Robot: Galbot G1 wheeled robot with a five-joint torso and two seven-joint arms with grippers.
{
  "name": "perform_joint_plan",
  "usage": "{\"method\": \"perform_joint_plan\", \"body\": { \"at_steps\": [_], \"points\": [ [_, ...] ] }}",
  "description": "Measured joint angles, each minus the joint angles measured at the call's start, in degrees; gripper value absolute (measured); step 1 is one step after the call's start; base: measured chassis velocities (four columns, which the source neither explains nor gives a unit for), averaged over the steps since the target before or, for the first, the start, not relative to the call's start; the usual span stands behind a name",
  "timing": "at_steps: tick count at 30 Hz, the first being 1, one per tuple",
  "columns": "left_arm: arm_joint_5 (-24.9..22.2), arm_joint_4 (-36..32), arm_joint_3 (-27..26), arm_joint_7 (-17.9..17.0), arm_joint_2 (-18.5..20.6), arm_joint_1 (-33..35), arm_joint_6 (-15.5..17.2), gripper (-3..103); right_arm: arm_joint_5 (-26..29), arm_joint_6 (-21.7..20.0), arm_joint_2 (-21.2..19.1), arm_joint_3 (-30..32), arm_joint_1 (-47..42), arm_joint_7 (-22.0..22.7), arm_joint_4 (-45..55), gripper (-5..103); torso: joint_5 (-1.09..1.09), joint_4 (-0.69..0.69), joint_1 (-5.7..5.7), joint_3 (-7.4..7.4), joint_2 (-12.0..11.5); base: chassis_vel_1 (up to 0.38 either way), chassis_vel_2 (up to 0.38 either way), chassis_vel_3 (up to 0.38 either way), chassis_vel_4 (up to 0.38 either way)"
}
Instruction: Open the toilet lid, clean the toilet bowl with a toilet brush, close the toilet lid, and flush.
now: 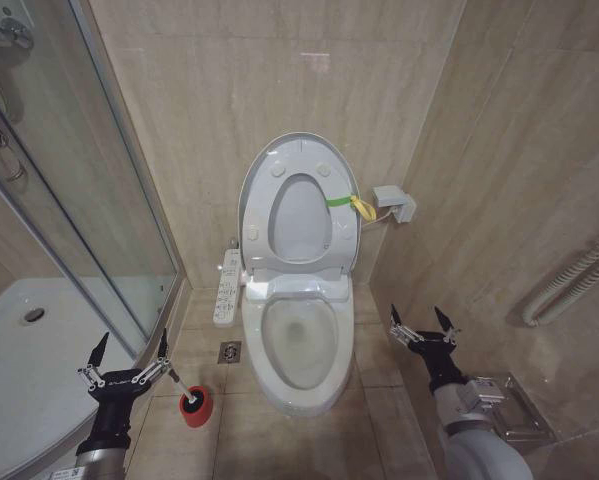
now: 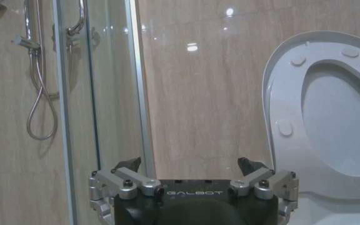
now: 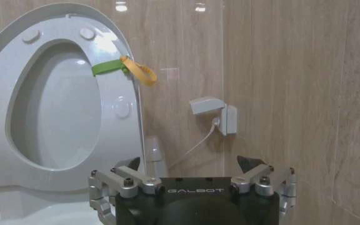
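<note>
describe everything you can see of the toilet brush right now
The toilet brush stands in its short round red holder cup on the tiled floor, between the shower tray and the toilet bowl. A thin pale handle tilts up toward the open left gripper, which hovers just above it; whether they touch is unclear. Its bristles are hidden inside the cup.

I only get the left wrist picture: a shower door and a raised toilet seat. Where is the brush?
Observer: The toilet brush stands in its red holder on the floor, left of the toilet bowl.
Operator: Is my claw near it?
Observer: The left claw hovers open just above the handle; I cannot tell if they touch.
Operator: And the other claw?
Observer: The right claw hangs open and holds nothing, right of the bowl.
</note>
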Motion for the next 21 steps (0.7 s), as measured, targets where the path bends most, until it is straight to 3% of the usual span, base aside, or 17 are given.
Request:
{"method": "perform_joint_plan", "body": {
  "at_steps": [21],
  "points": [
    [0.0, 0.0, 0.0, -0.1, 0.0, 0.0, 0.0, 100, 0.0, 0.0, 0.0, 0.0, 0.0, 0.0, 0.0, 100, 0.00, 0.00, 0.00, 0.00, 0.0, 0.000, 0.000, 0.000, 0.000]
  ]
}}
